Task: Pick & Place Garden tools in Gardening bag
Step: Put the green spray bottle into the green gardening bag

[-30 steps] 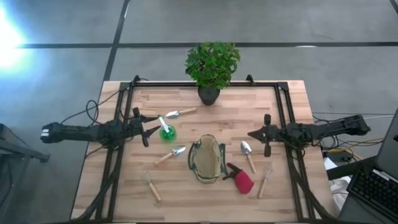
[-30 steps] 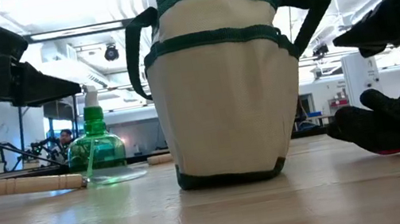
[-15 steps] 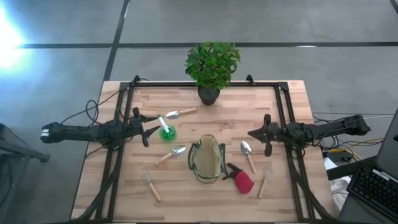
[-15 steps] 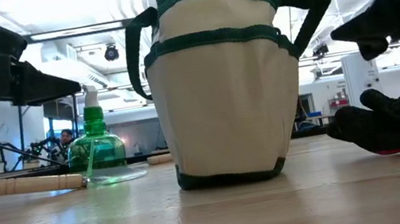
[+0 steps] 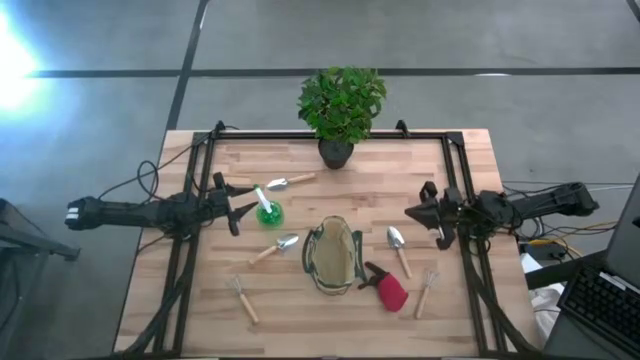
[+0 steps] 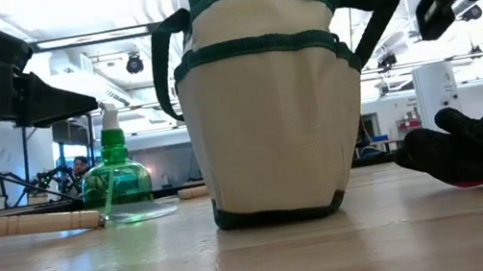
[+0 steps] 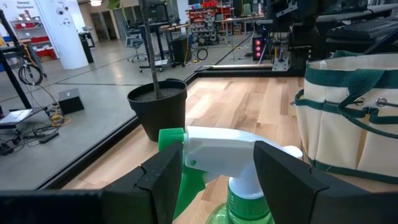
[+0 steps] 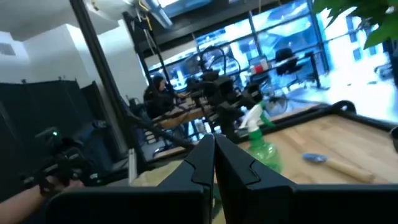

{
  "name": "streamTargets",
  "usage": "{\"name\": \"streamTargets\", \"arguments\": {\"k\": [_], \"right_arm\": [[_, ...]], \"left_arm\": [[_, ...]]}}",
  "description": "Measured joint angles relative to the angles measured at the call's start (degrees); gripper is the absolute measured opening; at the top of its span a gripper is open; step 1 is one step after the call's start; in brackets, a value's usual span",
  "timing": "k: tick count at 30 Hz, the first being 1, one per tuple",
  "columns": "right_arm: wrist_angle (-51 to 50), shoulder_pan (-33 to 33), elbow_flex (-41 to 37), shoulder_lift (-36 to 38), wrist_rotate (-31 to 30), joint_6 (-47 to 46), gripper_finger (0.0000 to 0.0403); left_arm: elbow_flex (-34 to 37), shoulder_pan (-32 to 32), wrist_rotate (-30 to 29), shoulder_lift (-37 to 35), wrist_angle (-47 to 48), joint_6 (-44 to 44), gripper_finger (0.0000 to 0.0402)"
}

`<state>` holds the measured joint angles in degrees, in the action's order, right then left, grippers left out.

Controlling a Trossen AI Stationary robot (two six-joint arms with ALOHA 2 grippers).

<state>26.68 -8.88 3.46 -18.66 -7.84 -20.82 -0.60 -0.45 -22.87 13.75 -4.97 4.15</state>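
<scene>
The khaki gardening bag [image 5: 333, 256] stands upright on its base mid-table, mouth up; it fills the low view [image 6: 270, 102]. The green spray bottle [image 5: 267, 211] stands left of it. My left gripper [image 5: 245, 207] is open, level, its fingers on either side of the bottle's white sprayer head [image 7: 230, 152]; whether they touch it I cannot tell. My right gripper [image 5: 410, 212] is shut and empty, raised above the table right of the bag. Wooden-handled trowels [image 5: 285, 183] [image 5: 273, 248] [image 5: 398, 248], two small forks [image 5: 243, 298] [image 5: 425, 292] and the red-and-black glove [image 5: 385, 285] lie flat on the table.
A leafy potted plant [image 5: 340, 110] stands at the table's far edge, its dark pot [image 7: 157, 112] beyond the bottle. A black frame rail [image 5: 330, 135] runs around the tabletop. Bare wood lies along the near edge [image 5: 330, 330].
My right gripper has risen, shown by its climb in the low view, and drawn back a little toward the table's right edge. It stays shut.
</scene>
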Motion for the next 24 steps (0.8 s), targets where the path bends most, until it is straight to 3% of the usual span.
{"name": "streamTargets", "arguments": {"k": [7,13,18,20,24], "right_arm": [[-5.8,0.0,12.2,-12.0,0.3,6.0,0.0009],[-16.4,0.0,21.3,-20.4,0.2,7.0,0.0009],[-19.6,0.0,24.8,-25.3,0.2,6.0,0.0009],[-20.8,0.0,25.6,-26.2,-0.1,6.0,0.0009],[-26.6,0.0,27.2,-25.9,-4.5,5.7,0.0009]], "left_arm": [[-1.7,0.0,0.0,-0.1,-2.1,-6.8,0.0202],[-8.4,0.0,0.5,0.0,-2.8,-6.2,0.0202],[-14.8,0.0,0.8,0.6,-1.2,-4.5,0.0202],[-17.9,0.0,0.8,1.2,3.0,-4.6,0.0202],[-24.9,0.0,-2.2,3.5,22.3,-9.2,0.0202]]}}
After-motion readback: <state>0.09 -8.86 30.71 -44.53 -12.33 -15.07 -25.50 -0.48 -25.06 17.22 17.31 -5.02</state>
